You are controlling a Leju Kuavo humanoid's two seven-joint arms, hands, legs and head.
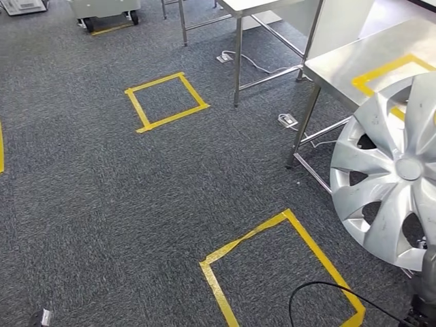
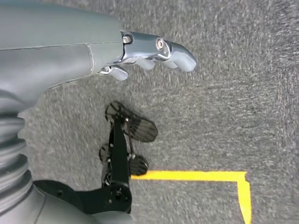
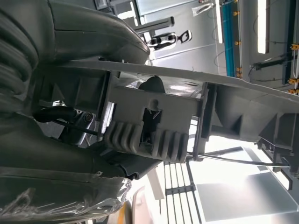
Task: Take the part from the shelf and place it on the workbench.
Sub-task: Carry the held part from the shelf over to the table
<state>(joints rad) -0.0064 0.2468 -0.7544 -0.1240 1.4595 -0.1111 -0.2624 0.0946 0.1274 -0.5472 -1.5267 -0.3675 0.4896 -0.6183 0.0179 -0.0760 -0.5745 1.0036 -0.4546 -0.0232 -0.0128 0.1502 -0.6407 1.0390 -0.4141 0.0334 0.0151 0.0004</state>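
Note:
The part is a silver wheel cover (image 1: 393, 170) with curved spokes. It is held upright at the right edge of the head view, in front of the steel workbench (image 1: 349, 61). My right hand (image 1: 426, 281) grips it from below at its lower rim. In the right wrist view the cover's grey ribbed back (image 3: 151, 126) lies across the picture, with my right hand (image 3: 81, 42) closed against it. My left hand (image 2: 148, 53) hangs over the grey carpet with its fingers stretched out and nothing in them.
The workbench carries a yellow tape outline (image 1: 383, 70). Yellow tape squares mark the carpet (image 1: 165, 101) (image 1: 283, 272). A black cable (image 1: 329, 289) loops on the floor by the near square. Power strips (image 1: 288, 121) lie beside the bench legs. A second steel table (image 1: 246, 8) stands behind.

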